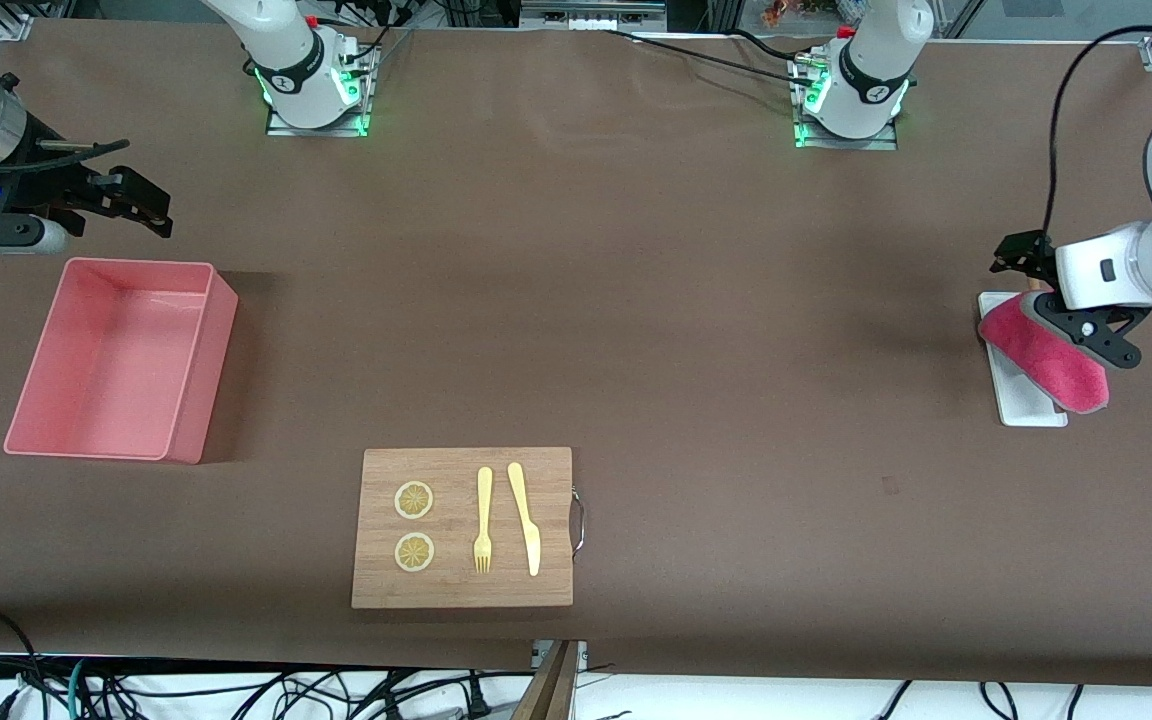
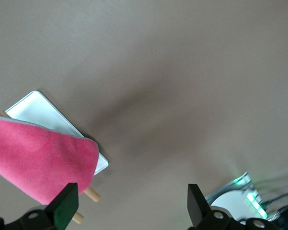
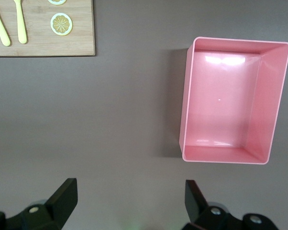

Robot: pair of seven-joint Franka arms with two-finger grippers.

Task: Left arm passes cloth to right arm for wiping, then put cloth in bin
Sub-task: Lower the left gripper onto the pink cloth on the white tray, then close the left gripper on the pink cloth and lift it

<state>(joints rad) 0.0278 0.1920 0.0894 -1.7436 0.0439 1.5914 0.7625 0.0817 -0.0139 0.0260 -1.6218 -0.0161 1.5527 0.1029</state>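
The magenta-red cloth (image 1: pixel 1044 358) lies draped over small wooden pegs (image 2: pixel 92 194) on a flat white tray (image 1: pixel 1034 410) at the left arm's end of the table. My left gripper (image 1: pixel 1061 300) hangs high over the cloth and is open. In the left wrist view (image 2: pixel 129 197) the cloth (image 2: pixel 38 160) sits beside one finger (image 2: pixel 65 203), with nothing between the jaws. The pink bin (image 1: pixel 198 370) stands empty at the right arm's end. My right gripper (image 1: pixel 136 192) is open and empty over the table beside the bin; its wrist view (image 3: pixel 129 191) shows the bin (image 3: pixel 184 105).
A wooden cutting board (image 1: pixel 463 527) with two lemon slices (image 1: pixel 414 500), a yellow fork (image 1: pixel 483 518) and a yellow knife (image 1: pixel 526 518) lies near the front camera's edge of the table. It also shows in the right wrist view (image 3: pixel 43 45).
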